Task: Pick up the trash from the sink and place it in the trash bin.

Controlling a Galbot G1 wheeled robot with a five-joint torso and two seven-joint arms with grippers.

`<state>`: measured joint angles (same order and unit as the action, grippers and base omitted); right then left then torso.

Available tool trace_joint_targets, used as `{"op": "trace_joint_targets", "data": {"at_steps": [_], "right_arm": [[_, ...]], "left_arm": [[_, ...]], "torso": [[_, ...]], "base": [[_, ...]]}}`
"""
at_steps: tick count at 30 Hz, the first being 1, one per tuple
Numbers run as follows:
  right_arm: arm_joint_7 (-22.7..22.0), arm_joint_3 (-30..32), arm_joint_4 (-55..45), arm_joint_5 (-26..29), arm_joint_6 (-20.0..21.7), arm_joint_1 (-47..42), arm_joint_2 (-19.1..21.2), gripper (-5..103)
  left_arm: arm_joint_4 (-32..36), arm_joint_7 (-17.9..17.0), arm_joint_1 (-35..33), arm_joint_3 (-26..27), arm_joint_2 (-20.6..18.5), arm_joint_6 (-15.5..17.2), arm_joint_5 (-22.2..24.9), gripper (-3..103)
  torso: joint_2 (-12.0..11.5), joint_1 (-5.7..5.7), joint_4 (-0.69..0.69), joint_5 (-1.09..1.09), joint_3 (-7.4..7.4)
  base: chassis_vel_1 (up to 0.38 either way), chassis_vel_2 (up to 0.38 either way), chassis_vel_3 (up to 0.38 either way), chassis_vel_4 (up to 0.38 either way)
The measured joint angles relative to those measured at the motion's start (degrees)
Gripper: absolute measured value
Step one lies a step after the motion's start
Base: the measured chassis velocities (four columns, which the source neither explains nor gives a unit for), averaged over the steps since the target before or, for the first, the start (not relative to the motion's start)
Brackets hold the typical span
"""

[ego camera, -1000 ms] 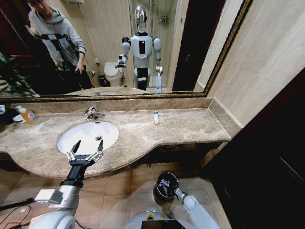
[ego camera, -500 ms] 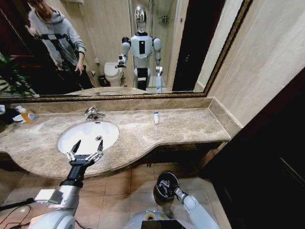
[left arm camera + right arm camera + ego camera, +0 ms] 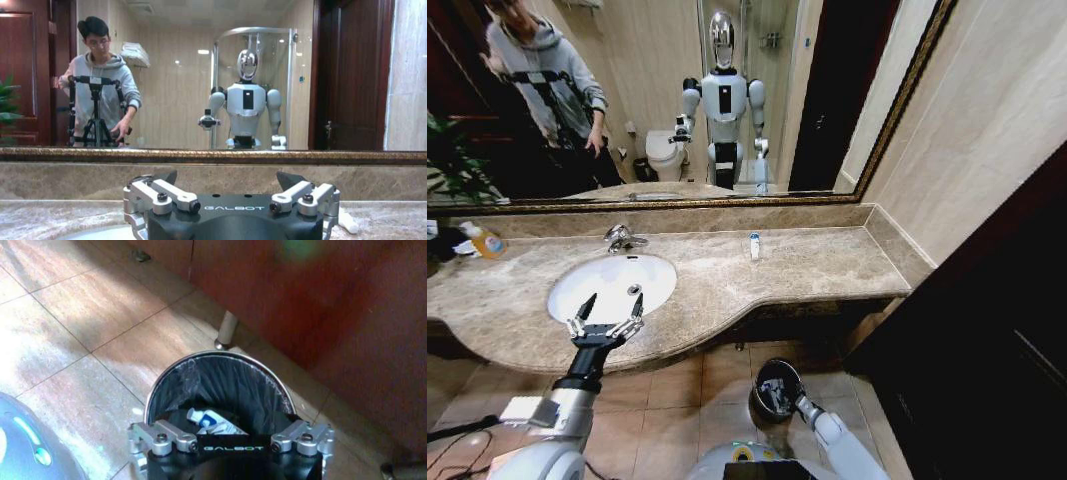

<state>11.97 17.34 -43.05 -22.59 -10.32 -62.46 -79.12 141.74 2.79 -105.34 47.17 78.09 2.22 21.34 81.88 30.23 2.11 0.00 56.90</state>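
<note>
Nearest, the right gripper [image 3: 230, 426], spread and empty, hangs just over the trash bin [image 3: 263, 382], white tubes [image 3: 212, 421] inside; farther, the left gripper [image 3: 605, 318] gapes above the sink's [image 3: 612, 283] front rim; beyond lies a blue-marked tube [image 3: 754, 245] toward the mirror, upright-lengthwise.

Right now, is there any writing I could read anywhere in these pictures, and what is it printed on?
"GALBOT": on the left end effector, held above the sink.
"GALBOT": on the right end effector, over the trash bin.
Blue marks on the trash in the bin: too blurred to read.
Orange-labelled bottle: too small to read.
</note>
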Motion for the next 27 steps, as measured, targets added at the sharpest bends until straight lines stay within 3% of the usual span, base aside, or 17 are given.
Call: {"op": "trace_joint_targets", "data": {"at_steps": [5, 15, 16, 17, 18, 19, 22, 27], "right_arm": [[-0.1, 0.0, -0.7, 0.6, -0.1, -0.8, 0.4, 100], [-0.2, 0.4, -6.2, 3.9, 0.2, -3.8, 2.3, 100], [-1.0, 0.7, -12.3, 10.1, 1.4, -6.7, 3.4, 100], [-3.7, 1.0, -23.7, 20.0, 4.2, -12.6, 4.8, 100], [-4.6, 1.6, -27.8, 22.0, 4.5, -14.7, 5.4, 100], [-4.6, 1.6, -27.8, 22.0, 4.5, -14.7, 5.4, 100], [-8.1, 3.5, -40.9, 26.9, 5.8, -21.0, 7.6, 100], [-11.0, 6.9, -52.5, 28.0, 6.1, -27.0, 7.8, 100]], "left_arm": [[0.0, 0.0, 0.0, 0.0, 0.0, 0.0, 0.0, 100], [0.0, 0.0, 0.0, 0.0, 0.0, 0.0, 0.0, 100], [0.0, 0.0, 0.0, 0.0, 0.0, 0.0, 0.0, 100], [0.0, 0.0, 0.0, 0.0, 0.0, 0.0, 0.0, 100], [0.0, 0.0, 0.0, 0.0, 0.0, 0.0, 0.0, 100], [0.0, 0.0, 0.0, 0.0, 0.0, 0.0, 0.0, 100], [0.0, 0.0, 0.0, 0.0, 0.0, 0.0, 0.0, 100], [0.0, 0.0, 0.0, 0.0, 0.0, 0.0, 0.0, 100]], "torso": [[0.0, 0.0, 0.0, 0.0, 0.0], [0.0, 0.0, 0.0, 0.01, 0.0], [0.0, 0.0, 0.01, 0.0, 0.0], [0.0, 0.0, -0.01, 0.02, 0.0], [0.0, -0.01, -0.01, 0.02, 0.0], [0.0, -0.01, -0.01, 0.02, 0.0], [0.0, -0.01, -0.01, -0.02, -0.01], [0.0, -0.01, 0.0, 0.01, 0.0]], "base": [[0.0, 0.0, 0.0, 0.0], [0.0, 0.0, 0.0, 0.0], [0.0, 0.0, 0.0, 0.0], [0.0, 0.0, 0.0, 0.0], [0.0, 0.0, 0.0, 0.0], [0.0, 0.0, 0.0, 0.0], [0.0, 0.0, 0.0, 0.0], [0.0, 0.0, 0.0, 0.0]]}}
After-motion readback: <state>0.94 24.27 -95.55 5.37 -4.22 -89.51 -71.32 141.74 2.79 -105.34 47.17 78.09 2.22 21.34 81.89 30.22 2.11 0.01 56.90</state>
